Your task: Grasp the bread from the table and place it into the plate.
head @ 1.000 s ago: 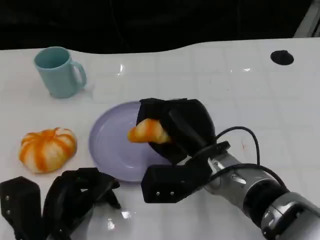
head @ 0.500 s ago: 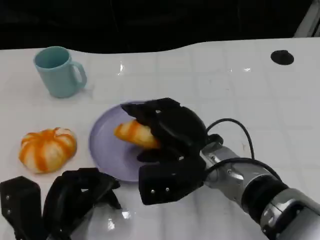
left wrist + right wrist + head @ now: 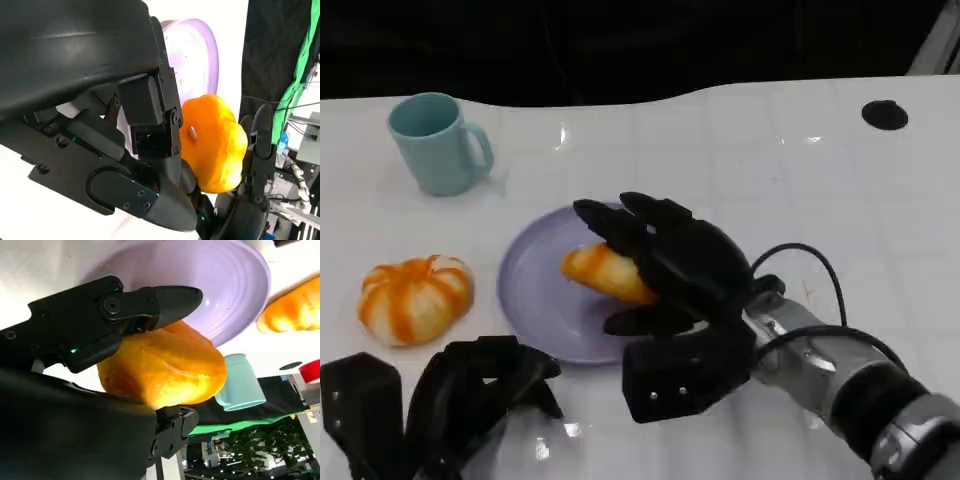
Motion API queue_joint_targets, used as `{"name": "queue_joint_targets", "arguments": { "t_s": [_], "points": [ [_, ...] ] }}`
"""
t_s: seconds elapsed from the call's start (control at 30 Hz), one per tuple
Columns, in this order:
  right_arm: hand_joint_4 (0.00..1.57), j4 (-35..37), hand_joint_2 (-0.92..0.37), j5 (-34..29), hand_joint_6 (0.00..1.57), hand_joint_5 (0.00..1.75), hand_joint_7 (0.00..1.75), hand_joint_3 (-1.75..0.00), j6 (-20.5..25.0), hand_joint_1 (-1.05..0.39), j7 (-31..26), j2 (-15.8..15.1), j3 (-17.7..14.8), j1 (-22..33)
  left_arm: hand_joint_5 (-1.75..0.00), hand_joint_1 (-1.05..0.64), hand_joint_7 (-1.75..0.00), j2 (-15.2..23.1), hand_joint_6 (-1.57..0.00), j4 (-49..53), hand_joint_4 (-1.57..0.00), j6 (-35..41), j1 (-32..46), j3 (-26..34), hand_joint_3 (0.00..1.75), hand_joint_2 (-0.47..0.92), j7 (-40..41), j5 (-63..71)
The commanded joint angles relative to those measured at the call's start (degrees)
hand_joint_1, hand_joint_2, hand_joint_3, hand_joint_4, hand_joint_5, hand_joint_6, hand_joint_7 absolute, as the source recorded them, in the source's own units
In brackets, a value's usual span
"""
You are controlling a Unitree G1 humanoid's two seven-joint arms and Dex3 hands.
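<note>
Right hand (image 3: 670, 265) over the purple plate (image 3: 535, 300), fingers spreading but apparently touching the bread (image 3: 605, 272) beneath its palm, low over the plate's middle; risk: bread catches a fingertip on withdrawal and rolls off the rim.

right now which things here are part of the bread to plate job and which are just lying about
Part of the job:
bread, on the plate under the right hand
purple plate

Just lying about:
teal mug
orange pumpkin-shaped thing
left hand, resting near the table's front edge
</note>
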Motion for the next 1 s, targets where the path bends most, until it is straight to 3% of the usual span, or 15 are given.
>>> {"name": "queue_joint_targets", "arguments": {
  "t_s": [0.03,0.23,0.47,0.8,1.0],
  "points": [
    [0.06,-4.49,-0.92,0.96,0.08,0.05,0.02,-0.33,-1.50,-0.89,0.95,-3.11,-0.91,2.67,-1.46,-1.05,-0.29,0.32,-1.57,0.22,-0.94,1.00,1.46,0.07,0.11,0.66,0.42,0.38],
    [0.03,-10.67,-0.92,2.15,0.05,0.05,0.01,-0.31,-2.08,-0.87,4.09,-5.73,-2.31,6.58,-1.47,-1.05,-0.28,0.46,-1.57,1.17,-0.94,0.74,0.91,0.19,0.12,0.65,-0.03,0.31],
    [0.00,-10.23,-0.92,2.34,0.01,0.03,0.00,-0.28,-0.67,-0.89,5.30,-4.57,-2.71,5.90,-1.47,-1.05,-0.29,0.51,-1.57,1.36,-0.95,0.80,0.74,0.27,0.13,0.65,0.49,0.59],
    [0.00,0.96,-0.92,1.69,0.00,0.00,0.00,-0.44,2.64,-1.03,0.24,2.90,-2.43,-0.65,-1.45,-1.05,-0.29,0.51,-1.57,1.32,-0.94,0.90,0.70,0.23,0.14,0.65,0.62,0.74],
    [0.00,3.74,-0.92,3.60,0.00,0.00,0.00,-0.48,3.34,-1.05,1.51,5.67,-4.02,-4.01,-1.46,-1.05,-0.31,0.47,-1.57,1.30,-0.94,0.94,0.60,0.03,0.14,0.63,1.07,1.08]
  ]
}}
